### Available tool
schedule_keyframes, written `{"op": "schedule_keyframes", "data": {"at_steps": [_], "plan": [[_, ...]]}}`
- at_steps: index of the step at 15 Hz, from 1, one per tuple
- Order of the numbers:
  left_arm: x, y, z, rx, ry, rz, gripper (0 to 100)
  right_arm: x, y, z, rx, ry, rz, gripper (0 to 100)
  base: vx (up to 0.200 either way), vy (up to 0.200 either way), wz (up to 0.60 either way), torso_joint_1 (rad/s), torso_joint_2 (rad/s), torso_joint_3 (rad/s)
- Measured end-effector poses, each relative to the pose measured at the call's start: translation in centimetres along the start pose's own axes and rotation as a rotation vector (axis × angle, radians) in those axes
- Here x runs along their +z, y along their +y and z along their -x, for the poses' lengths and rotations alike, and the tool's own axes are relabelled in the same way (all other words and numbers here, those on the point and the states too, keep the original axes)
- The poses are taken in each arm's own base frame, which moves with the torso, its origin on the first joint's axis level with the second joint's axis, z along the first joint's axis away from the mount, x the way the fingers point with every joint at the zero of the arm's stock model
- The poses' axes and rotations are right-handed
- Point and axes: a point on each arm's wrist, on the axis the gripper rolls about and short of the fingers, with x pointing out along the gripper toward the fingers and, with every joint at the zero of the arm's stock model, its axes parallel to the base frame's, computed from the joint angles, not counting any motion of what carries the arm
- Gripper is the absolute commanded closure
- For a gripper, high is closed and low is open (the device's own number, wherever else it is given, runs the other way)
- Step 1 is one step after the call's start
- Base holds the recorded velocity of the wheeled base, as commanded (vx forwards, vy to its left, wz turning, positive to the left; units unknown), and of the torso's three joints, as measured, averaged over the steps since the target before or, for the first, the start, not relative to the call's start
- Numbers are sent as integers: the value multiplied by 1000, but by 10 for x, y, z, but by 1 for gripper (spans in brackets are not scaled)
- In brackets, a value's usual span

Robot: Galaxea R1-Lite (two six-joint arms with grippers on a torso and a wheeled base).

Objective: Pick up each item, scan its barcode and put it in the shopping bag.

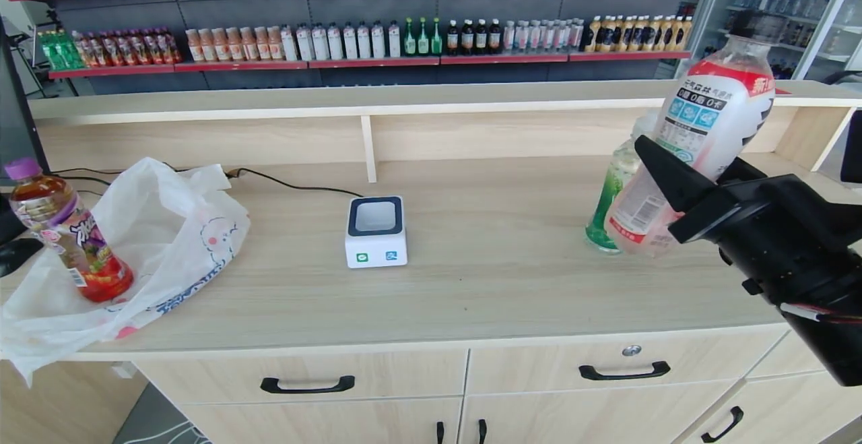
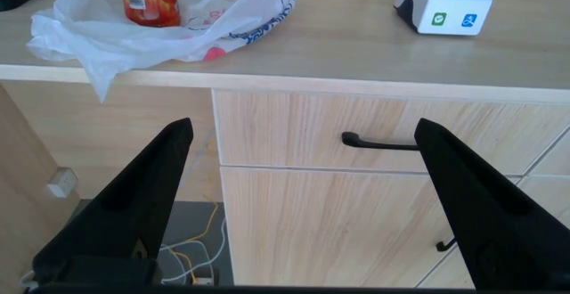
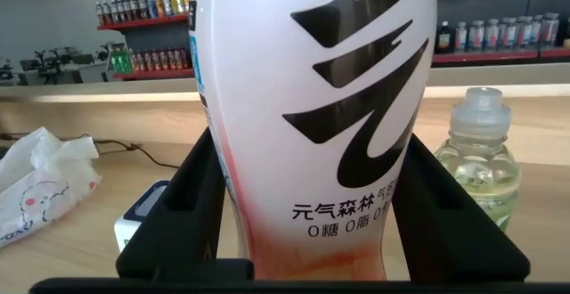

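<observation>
Checkout task, judged about one third complete. One brown bottle point(image 1: 71, 235) is seen upright amid the bag point(image 1: 168, 228), apparently already packed. One white bottle point(image 1: 707, 114) is held tilted above the counter point(image 1: 512, 255), clamped in the right claw point(image 3: 312, 240), well apart from the scanner point(image 1: 376, 232); its scan and bagging are judged outstanding. One green bottle point(image 1: 609, 201) is left standing just behind it, untouched. The left claw point(image 2: 303, 129) is spread wide, empty, before the drawers. Counted: three bottles, one scanner, one bag.
</observation>
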Motion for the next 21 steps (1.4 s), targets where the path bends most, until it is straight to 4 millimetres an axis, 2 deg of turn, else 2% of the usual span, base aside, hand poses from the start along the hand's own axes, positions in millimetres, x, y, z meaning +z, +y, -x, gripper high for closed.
{"op": "schedule_keyframes", "data": {"at_steps": [2,6,21], "plan": [[0,0,0,0,0,3,0,3,-2,-2,-10,-15,4,100,-200,0,0,0,0,2],[0,0,0,0,0,4,0,7,-4,-5,-16,-40,6,100,0,0,0,0,0,0],[0,0,0,3,-3,29,0,9,-4,-4,-16,-43,6,100,0,200,0,1,3,2]]}}
